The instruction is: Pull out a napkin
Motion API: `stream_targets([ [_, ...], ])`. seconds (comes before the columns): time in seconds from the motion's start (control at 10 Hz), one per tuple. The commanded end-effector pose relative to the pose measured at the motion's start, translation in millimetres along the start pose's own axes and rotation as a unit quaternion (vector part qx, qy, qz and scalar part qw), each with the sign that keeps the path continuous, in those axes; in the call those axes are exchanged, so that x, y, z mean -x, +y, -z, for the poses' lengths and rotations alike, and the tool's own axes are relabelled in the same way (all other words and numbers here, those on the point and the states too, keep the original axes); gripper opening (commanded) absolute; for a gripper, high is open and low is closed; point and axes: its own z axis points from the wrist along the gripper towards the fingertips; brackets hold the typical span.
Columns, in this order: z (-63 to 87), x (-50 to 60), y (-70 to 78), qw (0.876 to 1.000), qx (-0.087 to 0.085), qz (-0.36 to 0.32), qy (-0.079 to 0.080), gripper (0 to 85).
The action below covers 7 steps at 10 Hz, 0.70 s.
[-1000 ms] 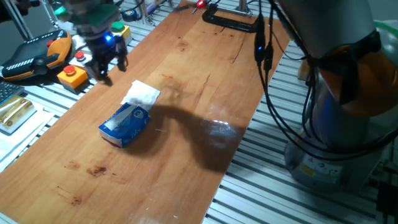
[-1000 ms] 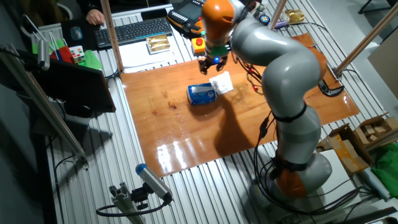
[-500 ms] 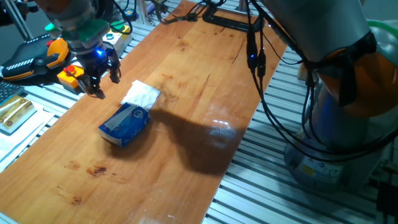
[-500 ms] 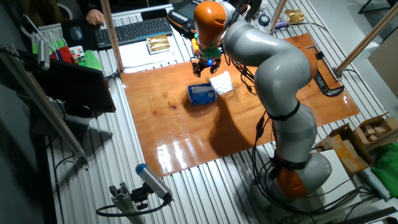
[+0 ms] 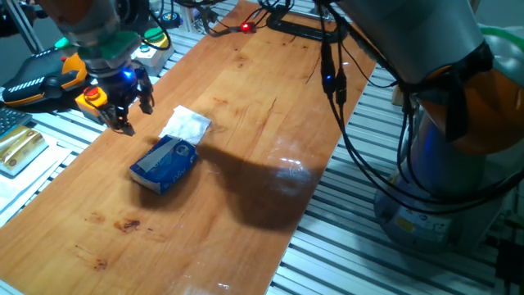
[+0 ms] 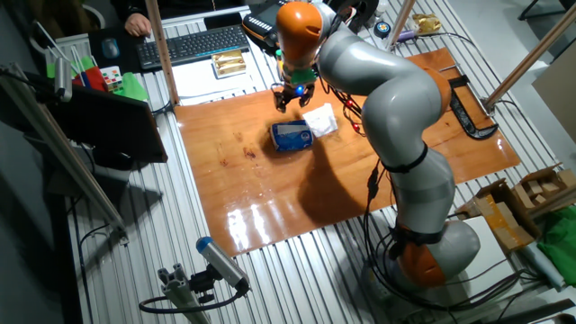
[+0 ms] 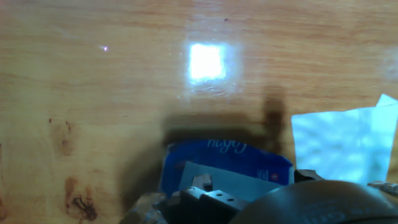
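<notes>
A blue plastic tissue pack (image 5: 164,162) (image 6: 292,136) lies on the wooden table (image 5: 246,188). A rumpled white tissue square (image 5: 187,124) (image 6: 321,120) lies touching its far end. My gripper (image 5: 129,115) (image 6: 288,99) hangs open and empty above the pack. In the hand view the pack (image 7: 224,158) is at the bottom centre, partly behind dark hand hardware, and the square (image 7: 339,143) is at the right.
Just past the table's left edge sit a yellow box with a red button (image 5: 94,98), an orange-black pendant (image 5: 41,78) and gold blocks (image 5: 18,147). A black clamp (image 5: 303,29) lies at the far end. Cables (image 5: 336,74) hang from the arm.
The gripper has moved left and slightly down, toward the pack. The pack and the square have not moved.
</notes>
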Motion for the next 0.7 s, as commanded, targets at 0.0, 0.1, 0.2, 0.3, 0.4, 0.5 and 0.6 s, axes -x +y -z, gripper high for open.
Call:
stream_targets([
  [0.0,-2.6,-1.1,1.4,1.000,0.002,-0.001,-0.002,67.7],
  [0.1,-4.4,-2.0,2.6,1.000,0.003,-0.002,-0.001,67.7],
  [0.2,-7.2,-4.3,2.6,1.000,0.004,-0.005,-0.001,67.3],
  [0.3,-11.9,-7.6,1.5,1.000,0.005,-0.012,-0.003,67.3],
  [0.4,-16.1,-10.5,0.8,1.000,0.005,-0.027,0.007,67.3],
  [0.5,-19.5,-12.8,-0.6,0.999,0.005,-0.036,0.004,67.3],
  [0.6,-20.7,-12.6,-0.9,0.999,0.005,-0.043,0.004,67.7],
])
